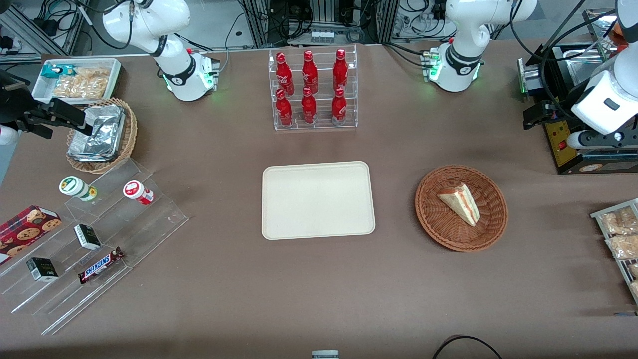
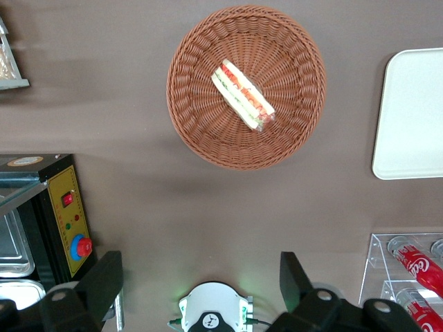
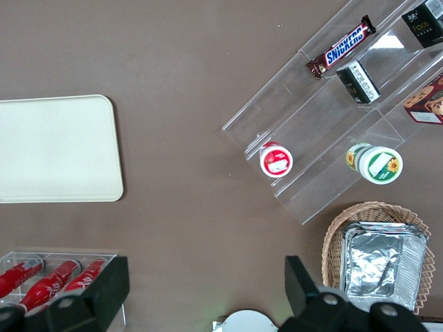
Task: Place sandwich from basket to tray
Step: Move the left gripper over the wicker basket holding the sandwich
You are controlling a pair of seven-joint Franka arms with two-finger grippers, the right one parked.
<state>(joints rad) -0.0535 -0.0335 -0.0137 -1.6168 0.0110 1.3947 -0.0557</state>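
Tabletop at a single moment, ordered from nearest the front camera outward. Nearest, toward the parked arm's end, a clear stepped display (image 1: 94, 249) carries a Snickers bar (image 1: 101, 265), small dark boxes and two lidded cups. At mid-table lies the tray (image 1: 318, 200), flat, cream-beige and bare. Beside it, toward the working arm's end, sits the basket (image 1: 461, 207), round and reddish-brown. The sandwich (image 1: 461, 203) rests inside it, a triangular wedge lying on the weave near the middle, with its red and green filling edge shown in the left wrist view (image 2: 242, 95). Farther from the camera stands a clear rack of red bottles (image 1: 312, 89), and farther still the two arm bases. The gripper (image 2: 201, 283) is raised well above the table, apart from the basket (image 2: 246, 86); its fingers (image 2: 104, 280) stand spread wide, holding nothing. In the front view it appears to lie at the working arm's edge, though that is hard to confirm.
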